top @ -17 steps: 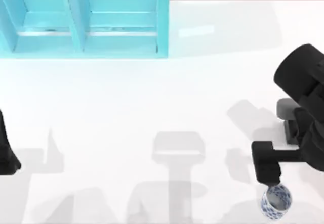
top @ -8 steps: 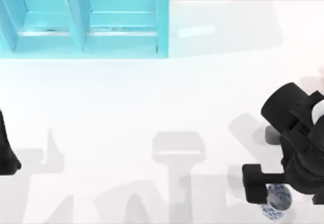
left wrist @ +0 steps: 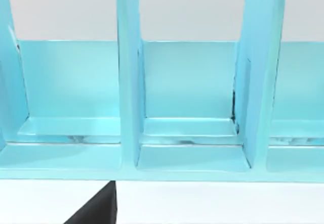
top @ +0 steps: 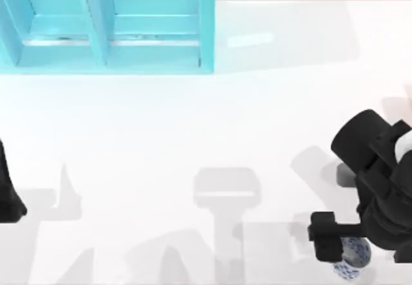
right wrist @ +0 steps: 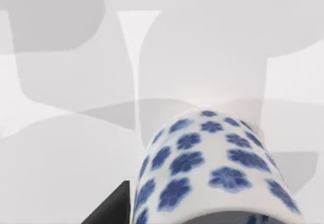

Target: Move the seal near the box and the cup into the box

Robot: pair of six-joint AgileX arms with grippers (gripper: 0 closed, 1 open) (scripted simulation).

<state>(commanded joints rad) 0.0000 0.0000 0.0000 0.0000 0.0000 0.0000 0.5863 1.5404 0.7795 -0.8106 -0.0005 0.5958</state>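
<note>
In the top view, the cup (top: 351, 262) is found at about five o'clock on the white table (top: 193, 130), partly covered by the right gripper (top: 335, 249), which is set directly over it. How the jaws stand cannot be told. The left arm (top: 8, 192) is parked at nine o'clock, and the turquoise box (top: 106, 27) lies at eleven o'clock.

In the left wrist view, the box's upright dividers are faced.

In the right wrist view, the cup's blue-flowered wall (right wrist: 212, 168) is seen close up.
</note>
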